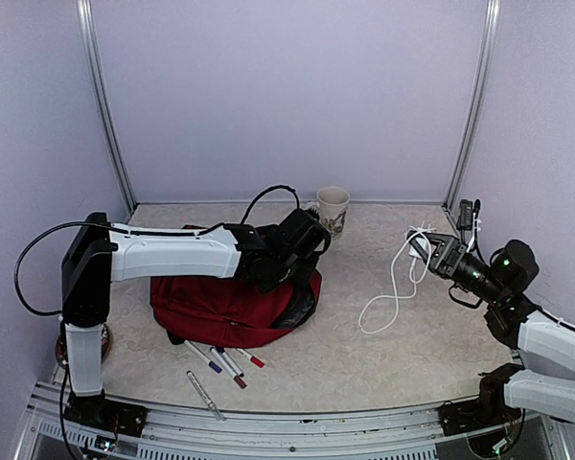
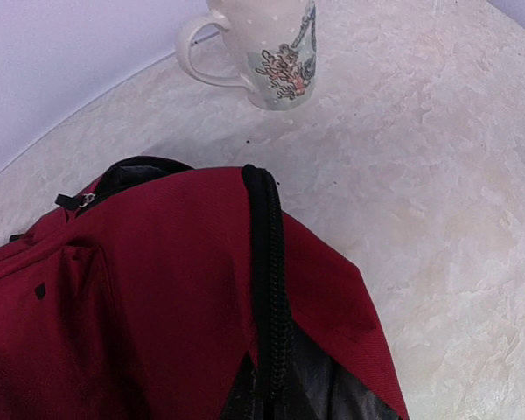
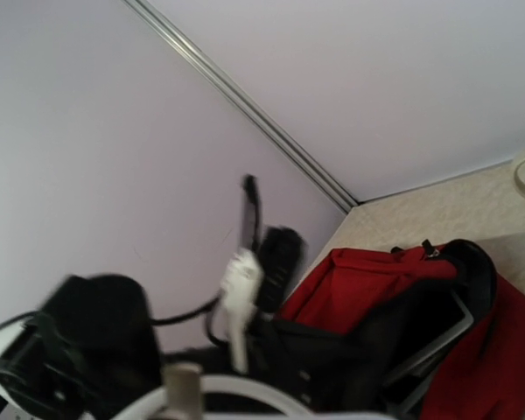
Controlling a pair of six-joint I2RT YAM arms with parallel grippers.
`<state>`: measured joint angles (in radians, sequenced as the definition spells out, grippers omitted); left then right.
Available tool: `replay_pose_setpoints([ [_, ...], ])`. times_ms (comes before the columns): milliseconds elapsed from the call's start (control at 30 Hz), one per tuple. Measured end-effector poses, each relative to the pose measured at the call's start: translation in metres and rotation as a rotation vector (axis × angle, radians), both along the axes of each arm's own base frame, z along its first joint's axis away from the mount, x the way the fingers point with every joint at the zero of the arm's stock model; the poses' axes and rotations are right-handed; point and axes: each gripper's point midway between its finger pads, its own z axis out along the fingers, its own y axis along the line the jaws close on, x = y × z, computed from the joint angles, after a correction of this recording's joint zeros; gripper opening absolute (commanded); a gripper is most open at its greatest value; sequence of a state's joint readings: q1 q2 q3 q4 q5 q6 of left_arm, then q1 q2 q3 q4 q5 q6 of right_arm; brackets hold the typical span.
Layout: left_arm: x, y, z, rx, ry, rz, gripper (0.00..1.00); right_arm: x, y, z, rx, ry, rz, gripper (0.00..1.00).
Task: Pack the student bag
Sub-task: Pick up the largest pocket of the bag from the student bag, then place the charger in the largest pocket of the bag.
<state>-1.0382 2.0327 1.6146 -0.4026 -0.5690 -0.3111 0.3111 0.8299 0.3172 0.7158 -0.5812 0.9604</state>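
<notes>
The student bag (image 1: 225, 309) is a dark-red backpack lying left of the table's middle. In the left wrist view its red fabric (image 2: 157, 289) and black zipper (image 2: 269, 289) fill the lower frame and run under the bottom edge, where my black fingertips show. My left gripper (image 1: 302, 241) sits on the bag's far right edge, shut on the fabric by the zipper. My right gripper (image 1: 429, 247) hovers at the right, shut on a white cable (image 1: 391, 287) that hangs to the table. The right wrist view shows the bag's dark opening (image 3: 394, 332) and the cable (image 3: 245, 392), blurred.
A white patterned mug (image 1: 333, 210) (image 2: 276, 52) stands just behind the bag. Several pens (image 1: 220, 362) lie in front of the bag near the table's front edge. Lilac walls enclose the table on three sides. A black fitting (image 1: 467, 217) sits on my right arm's wrist.
</notes>
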Motion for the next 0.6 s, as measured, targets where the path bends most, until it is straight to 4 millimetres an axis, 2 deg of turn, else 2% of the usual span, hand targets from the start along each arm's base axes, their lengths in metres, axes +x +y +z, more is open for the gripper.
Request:
replay_pose_setpoints([
  [133, -0.004, 0.015, 0.031, -0.038, -0.024, -0.007, 0.0, 0.009, 0.004, -0.008, -0.013, 0.04, 0.007, 0.0],
  [267, -0.009, 0.033, 0.093, -0.124, -0.099, 0.0, 0.0, 0.034, 0.023, 0.003, -0.026, 0.055, 0.027, 0.0],
  [367, -0.012, 0.047, 0.133, -0.174, -0.16, 0.019, 0.0, 0.051, 0.058, 0.02, -0.016, 0.022, 0.071, 0.0],
  [433, -0.013, 0.053, 0.146, -0.191, -0.18, 0.026, 0.0, 0.063, 0.086, 0.022, -0.005, 0.016, 0.105, 0.0],
  [500, -0.014, 0.055, 0.15, -0.195, -0.184, 0.028, 0.0, 0.078, 0.119, 0.016, 0.009, 0.032, 0.138, 0.0],
  [600, -0.014, 0.056, 0.147, -0.182, -0.178, 0.023, 0.0, 0.105, 0.17, -0.014, 0.021, 0.093, 0.177, 0.0],
])
